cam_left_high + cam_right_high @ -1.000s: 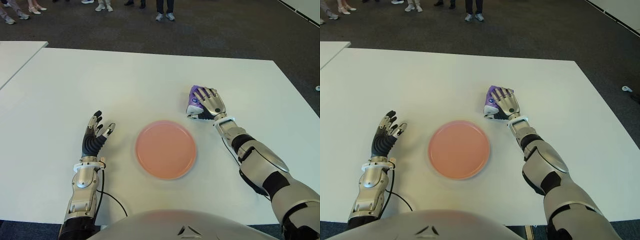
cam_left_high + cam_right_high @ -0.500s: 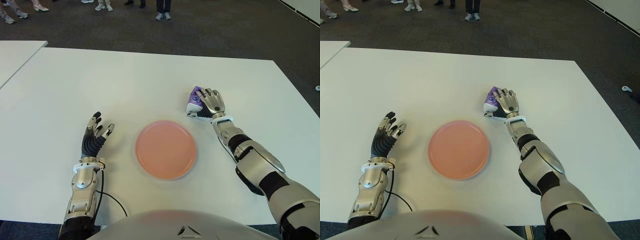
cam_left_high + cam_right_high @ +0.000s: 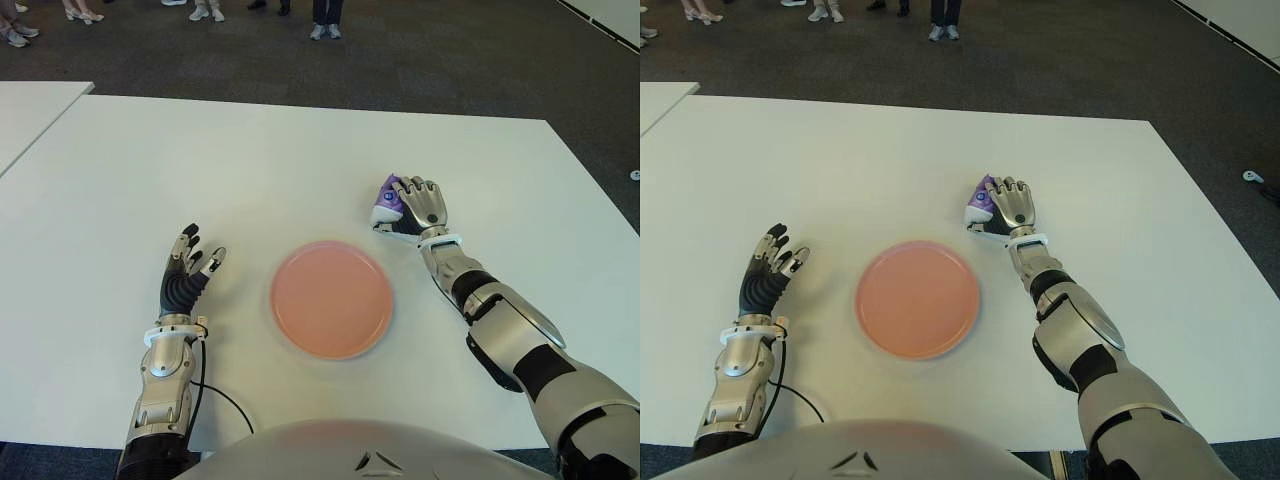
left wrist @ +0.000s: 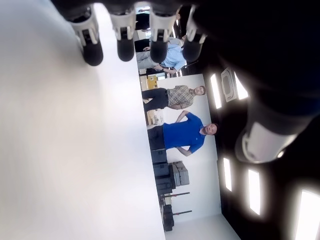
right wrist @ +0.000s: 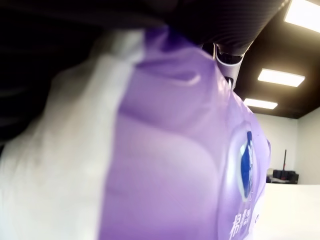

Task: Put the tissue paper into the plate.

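The right robot hand point(image 3: 421, 206) is reaching out over the white table point(image 3: 250, 160), its fingers curling down over a purple and white tissue paper pack point(image 3: 388, 198) and closing around it. The right wrist view is filling almost entirely with the tissue paper pack point(image 5: 170, 165), pressed close against the palm, with a blue mark and pale lettering showing on its purple wrapper. The pack is sitting beyond the pink plate point(image 3: 331, 298) and toward the robot's right, near the plate but not touching it; whether it is touching the table or slightly raised cannot be told. The plate is lying flat at the middle of the near part of the table with nothing in it. The left robot hand point(image 3: 187, 273) is showing to the left of the plate, well apart from it, with its fingers spread upward and holding nothing; the left wrist view is showing its dark fingertips point(image 4: 93, 52) extended over bare table. At the far edge of the floor, the feet of several people point(image 3: 327, 30) are showing.
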`<control>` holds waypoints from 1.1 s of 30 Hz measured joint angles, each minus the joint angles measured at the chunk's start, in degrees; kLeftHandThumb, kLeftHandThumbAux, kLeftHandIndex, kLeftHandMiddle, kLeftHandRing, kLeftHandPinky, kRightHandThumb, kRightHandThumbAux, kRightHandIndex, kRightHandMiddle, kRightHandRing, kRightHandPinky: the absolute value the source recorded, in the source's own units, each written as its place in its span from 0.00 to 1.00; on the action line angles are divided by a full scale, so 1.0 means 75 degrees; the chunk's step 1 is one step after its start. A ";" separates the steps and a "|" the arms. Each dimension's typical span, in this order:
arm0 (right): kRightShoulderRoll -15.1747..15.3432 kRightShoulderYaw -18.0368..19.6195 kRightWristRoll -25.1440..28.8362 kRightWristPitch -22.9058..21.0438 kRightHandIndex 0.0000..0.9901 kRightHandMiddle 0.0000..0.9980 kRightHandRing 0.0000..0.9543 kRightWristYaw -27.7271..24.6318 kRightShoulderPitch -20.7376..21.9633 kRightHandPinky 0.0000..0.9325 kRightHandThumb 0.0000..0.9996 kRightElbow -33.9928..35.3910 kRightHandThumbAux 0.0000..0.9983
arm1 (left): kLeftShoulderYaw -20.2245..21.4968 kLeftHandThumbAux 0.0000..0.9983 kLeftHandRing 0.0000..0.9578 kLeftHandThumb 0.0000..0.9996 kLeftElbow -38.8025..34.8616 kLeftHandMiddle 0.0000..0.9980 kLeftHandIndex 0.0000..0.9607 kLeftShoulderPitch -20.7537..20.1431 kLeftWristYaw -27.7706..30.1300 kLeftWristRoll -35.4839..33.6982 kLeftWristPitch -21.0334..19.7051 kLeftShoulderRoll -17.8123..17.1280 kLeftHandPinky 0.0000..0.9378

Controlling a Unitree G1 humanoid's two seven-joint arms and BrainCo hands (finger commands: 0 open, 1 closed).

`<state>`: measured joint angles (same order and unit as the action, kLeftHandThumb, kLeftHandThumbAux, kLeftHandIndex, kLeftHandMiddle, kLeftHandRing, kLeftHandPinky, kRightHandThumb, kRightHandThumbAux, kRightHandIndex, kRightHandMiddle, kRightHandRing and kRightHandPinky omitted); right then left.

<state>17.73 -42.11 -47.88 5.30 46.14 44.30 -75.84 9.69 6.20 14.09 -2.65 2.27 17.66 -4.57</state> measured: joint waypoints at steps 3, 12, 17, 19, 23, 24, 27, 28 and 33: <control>-0.0061 0.0241 0.0217 0.0155 0.38 0.50 0.56 -0.0002 -0.0042 0.86 0.95 0.0004 0.66 | 0.0036 0.59 0.00 0.00 0.0000 0.00 0.00 0.0004 0.0000 -0.0009 0.0055 0.0000 0.00; -0.0082 0.0681 0.0658 0.0692 0.40 0.54 0.88 -0.0076 -0.0065 0.91 0.86 0.0037 0.68 | 0.0069 0.59 0.00 0.00 -0.0001 0.00 0.00 0.0018 0.0000 -0.0019 0.0096 0.0015 0.00; -0.0082 0.0811 0.0762 0.0868 0.40 0.54 0.91 -0.0139 -0.0072 0.92 0.86 0.0063 0.68 | 0.0069 0.59 0.00 0.00 -0.0001 0.00 0.00 0.0023 0.0000 -0.0019 0.0097 0.0029 0.00; -0.0082 0.0863 0.0813 0.0931 0.40 0.54 0.91 -0.0157 -0.0082 0.93 0.86 0.0069 0.68 | 0.0069 0.59 0.00 0.00 -0.0001 0.00 0.00 0.0027 0.0000 -0.0018 0.0098 0.0034 0.00; -0.0082 0.1007 0.0939 0.1068 0.40 0.54 0.92 -0.0233 -0.0108 0.93 0.86 0.0096 0.68 | 0.0069 0.59 0.00 0.00 0.0000 0.00 0.00 0.0049 0.0000 -0.0017 0.0103 0.0037 0.00; -0.0082 0.1044 0.0983 0.1101 0.40 0.54 0.92 -0.0254 -0.0117 0.93 0.86 0.0106 0.68 | 0.0069 0.59 0.00 0.00 0.0000 0.00 0.00 0.0056 0.0000 -0.0017 0.0105 0.0037 0.00; -0.0081 0.1185 0.1061 0.1216 0.40 0.54 0.92 -0.0307 -0.0152 0.93 0.86 0.0132 0.68 | 0.0069 0.59 0.00 0.00 0.0002 0.00 0.00 0.0071 0.0000 -0.0017 0.0123 0.0038 0.00; -0.0082 0.1223 0.1084 0.1247 0.41 0.54 0.92 -0.0326 -0.0159 0.93 0.86 0.0140 0.68 | 0.0070 0.59 0.00 0.00 0.0004 0.00 0.00 0.0072 0.0000 -0.0017 0.0126 0.0037 0.00; -0.0082 0.1401 0.1222 0.1416 0.40 0.54 0.93 -0.0429 -0.0191 0.94 0.86 0.0163 0.68 | 0.0070 0.60 0.00 0.00 0.0054 0.00 0.00 0.0068 -0.0001 -0.0018 0.0160 0.0038 0.00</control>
<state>17.12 -31.60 -38.71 15.92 42.92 42.87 -74.62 10.21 6.60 14.60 -2.66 2.14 18.87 -4.28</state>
